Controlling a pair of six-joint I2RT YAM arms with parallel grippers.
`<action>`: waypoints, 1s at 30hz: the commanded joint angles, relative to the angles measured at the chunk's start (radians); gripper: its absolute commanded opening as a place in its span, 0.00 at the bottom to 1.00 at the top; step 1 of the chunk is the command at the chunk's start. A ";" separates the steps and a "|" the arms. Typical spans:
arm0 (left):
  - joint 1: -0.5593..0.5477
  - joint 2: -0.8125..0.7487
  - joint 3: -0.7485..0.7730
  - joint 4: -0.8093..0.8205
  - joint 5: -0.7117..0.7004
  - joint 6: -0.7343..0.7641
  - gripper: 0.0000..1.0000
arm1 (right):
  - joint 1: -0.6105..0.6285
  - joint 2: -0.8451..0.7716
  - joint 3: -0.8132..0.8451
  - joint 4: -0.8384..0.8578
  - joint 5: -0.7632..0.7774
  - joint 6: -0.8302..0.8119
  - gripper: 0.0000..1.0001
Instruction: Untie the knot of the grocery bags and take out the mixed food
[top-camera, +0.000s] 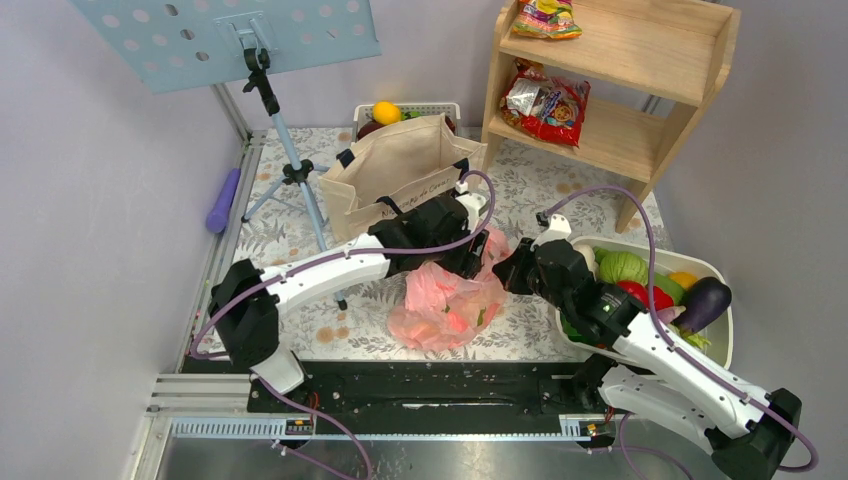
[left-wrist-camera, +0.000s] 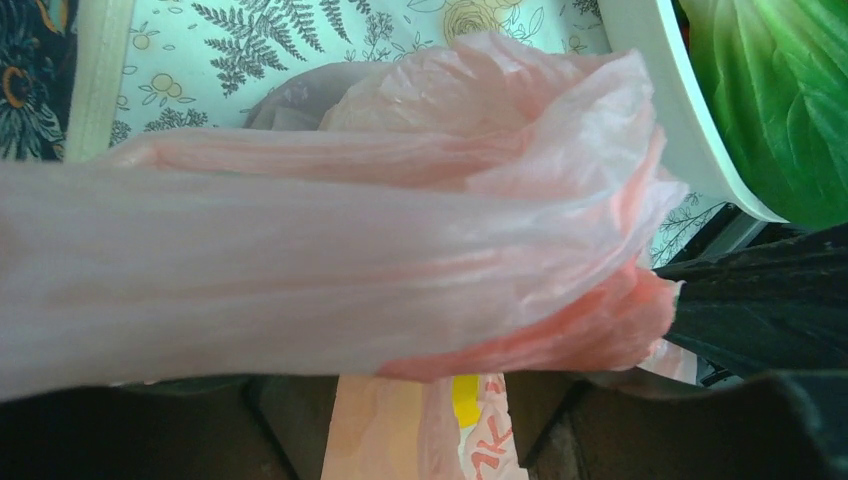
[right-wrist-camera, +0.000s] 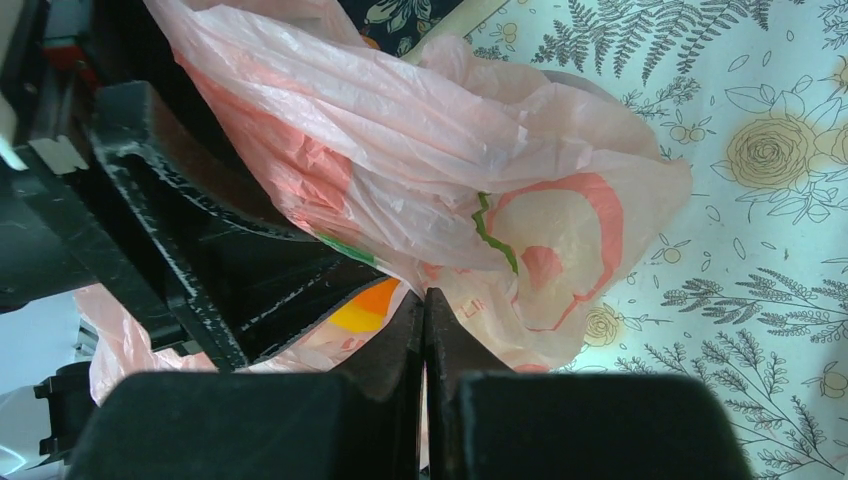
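The grocery bag (top-camera: 445, 305) is translucent pink with a red-and-green print. The tablecloth (top-camera: 540, 180) is pale, patterned with grey ferns and yellow roses. The far tote (top-camera: 400, 165) is beige; the right tub (top-camera: 727, 335) is white.

We are seeing a beige canvas tote (top-camera: 395, 165) standing on the floral cloth (top-camera: 560, 185), with a white basket (top-camera: 440, 107) sitting just behind it. A wooden shelf (top-camera: 640, 55) is standing far right, a blue perforated stand (top-camera: 200, 35) is rising far left, and a purple handle (top-camera: 222, 200) is lying beside it.
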 joint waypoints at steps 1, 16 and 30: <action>0.001 0.024 0.039 -0.019 0.024 0.005 0.51 | -0.004 -0.025 -0.015 0.060 0.010 0.004 0.00; 0.201 -0.219 -0.061 0.060 0.062 -0.086 0.00 | -0.077 -0.079 0.042 -0.107 0.194 -0.071 0.00; 0.437 -0.300 -0.084 -0.056 0.164 -0.004 0.00 | -0.352 0.013 0.143 -0.122 0.118 -0.266 0.00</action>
